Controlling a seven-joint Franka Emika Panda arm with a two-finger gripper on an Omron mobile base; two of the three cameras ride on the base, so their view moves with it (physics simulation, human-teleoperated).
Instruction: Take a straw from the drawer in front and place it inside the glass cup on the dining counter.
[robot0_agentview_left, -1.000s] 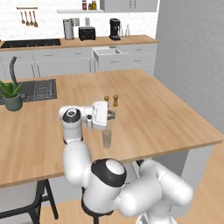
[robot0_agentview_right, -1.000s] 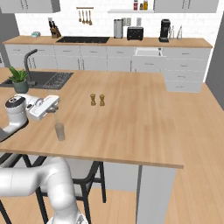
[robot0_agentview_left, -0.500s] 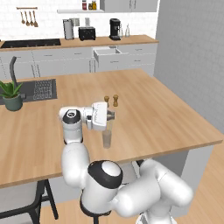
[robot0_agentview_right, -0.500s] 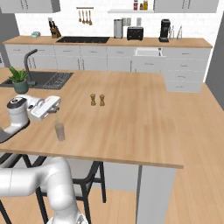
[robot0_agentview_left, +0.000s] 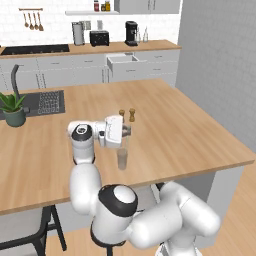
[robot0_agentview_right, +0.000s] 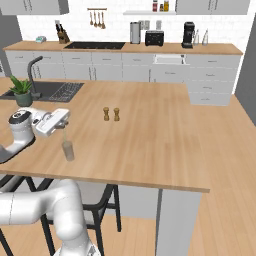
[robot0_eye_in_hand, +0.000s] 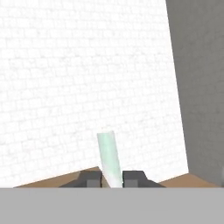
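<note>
My gripper (robot0_agentview_left: 128, 133) (robot0_agentview_right: 65, 125) hovers over the light-wood dining counter (robot0_agentview_left: 190, 135) (robot0_agentview_right: 160, 140), just above the small clear glass cup (robot0_agentview_left: 122, 159) (robot0_agentview_right: 68, 151). It is shut on the straw (robot0_eye_in_hand: 109, 157), a thin pale stick held between the two dark fingertips (robot0_eye_in_hand: 89, 178). In the base views the straw (robot0_agentview_right: 65, 136) (robot0_agentview_left: 127, 143) hangs down from the hand toward the cup's rim; whether its lower end is inside the glass I cannot tell. On the far wall cabinets the drawer (robot0_agentview_left: 122, 61) (robot0_agentview_right: 170, 59) stands pulled out, white inside.
Two brown wooden shakers (robot0_agentview_left: 126, 115) (robot0_agentview_right: 111, 114) stand just beyond the cup. A potted plant (robot0_agentview_left: 14, 109) (robot0_agentview_right: 22, 90) and the built-in sink (robot0_agentview_left: 40, 102) (robot0_agentview_right: 50, 91) lie to the left. A dark stool (robot0_agentview_right: 100, 200) sits under the counter's near edge.
</note>
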